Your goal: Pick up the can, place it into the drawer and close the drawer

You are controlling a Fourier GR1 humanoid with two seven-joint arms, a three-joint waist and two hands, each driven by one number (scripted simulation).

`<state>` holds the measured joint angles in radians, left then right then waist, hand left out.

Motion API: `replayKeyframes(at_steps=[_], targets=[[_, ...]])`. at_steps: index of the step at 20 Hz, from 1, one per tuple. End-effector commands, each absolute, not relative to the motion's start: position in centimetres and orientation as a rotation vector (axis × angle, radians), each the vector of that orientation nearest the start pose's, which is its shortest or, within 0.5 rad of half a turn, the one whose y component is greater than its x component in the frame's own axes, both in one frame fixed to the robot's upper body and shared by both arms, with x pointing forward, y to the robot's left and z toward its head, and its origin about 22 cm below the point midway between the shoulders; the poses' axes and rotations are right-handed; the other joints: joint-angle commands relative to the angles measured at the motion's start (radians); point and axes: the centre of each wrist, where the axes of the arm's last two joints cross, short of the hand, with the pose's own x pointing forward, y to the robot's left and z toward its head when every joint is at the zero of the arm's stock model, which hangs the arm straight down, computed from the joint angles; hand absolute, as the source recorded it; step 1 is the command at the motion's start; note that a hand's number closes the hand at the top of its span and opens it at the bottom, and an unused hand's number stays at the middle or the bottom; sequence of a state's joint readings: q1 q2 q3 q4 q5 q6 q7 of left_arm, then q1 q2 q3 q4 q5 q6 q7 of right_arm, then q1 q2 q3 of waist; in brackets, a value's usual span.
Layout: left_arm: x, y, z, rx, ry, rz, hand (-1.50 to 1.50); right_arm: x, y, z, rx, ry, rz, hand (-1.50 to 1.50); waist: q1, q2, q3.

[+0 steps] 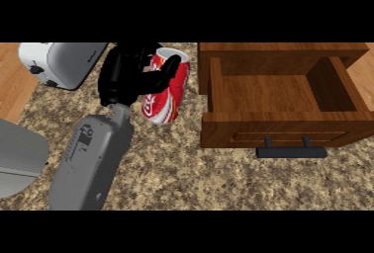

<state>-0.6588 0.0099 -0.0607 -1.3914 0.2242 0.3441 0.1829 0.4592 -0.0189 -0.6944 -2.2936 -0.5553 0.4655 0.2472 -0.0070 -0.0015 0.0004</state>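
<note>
Left of the open drawer (281,94), a hand (128,74) curls its fingers round the red can (166,89), hiding the can's left side. Left of the can, a toaster (58,63) is cut off by the top edge.

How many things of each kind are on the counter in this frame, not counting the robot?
Can: 1, red, with the hand curled round it
Drawer: 1, wooden, pulled open, dark handle
Toaster: 1, white, upper left
Grey object: 1, cut off by the left edge
Total: 4
</note>
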Motion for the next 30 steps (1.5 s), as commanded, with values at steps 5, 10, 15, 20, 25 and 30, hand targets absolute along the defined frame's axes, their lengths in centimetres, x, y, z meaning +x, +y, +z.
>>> replayKeyframes(at_steps=[5, 10, 15, 20, 25, 30], targets=[[37.5, 7.3, 18.8, -0.183, -1.751, 0.113, 1.5, 6.1, -36.1, 11.2, -0.159, -1.784, -0.142, -1.5, -0.018, 0.001, 0.0], [38.6, 6.4, 18.9, -0.208, -1.738, 0.107, 1.5, 6.8, -37.5, 10.4, -0.164, -1.791, -0.156, -1.5, -0.011, 0.002, 0.0], [39.8, 3.9, 21.1, -0.191, -1.745, 0.09, 1.5, 7.2, -38.3, 12.1, -0.149, -1.789, -0.131, -1.5, -0.017, 0.003, 0.0], [41.5, 2.6, 22.0, -0.183, -1.733, 0.055, 1.5, 8.4, -37.3, 12.6, -0.137, -1.79, -0.125, -1.5, -0.021, 0.007, 0.0], [41.4, 0.4, 22.6, -0.18, -1.722, 0.055, 1.5, 8.2, -35.3, 12.6, -0.144, -1.804, -0.123, -1.5, -0.038, 0.01, 0.0], [41.3, -0.7, 21.8, -0.177, -1.706, 0.053, 1.5, 8.3, -36.6, 12.6, -0.136, -1.803, -0.13, -1.5, -0.05, 0.01, 0.001]])
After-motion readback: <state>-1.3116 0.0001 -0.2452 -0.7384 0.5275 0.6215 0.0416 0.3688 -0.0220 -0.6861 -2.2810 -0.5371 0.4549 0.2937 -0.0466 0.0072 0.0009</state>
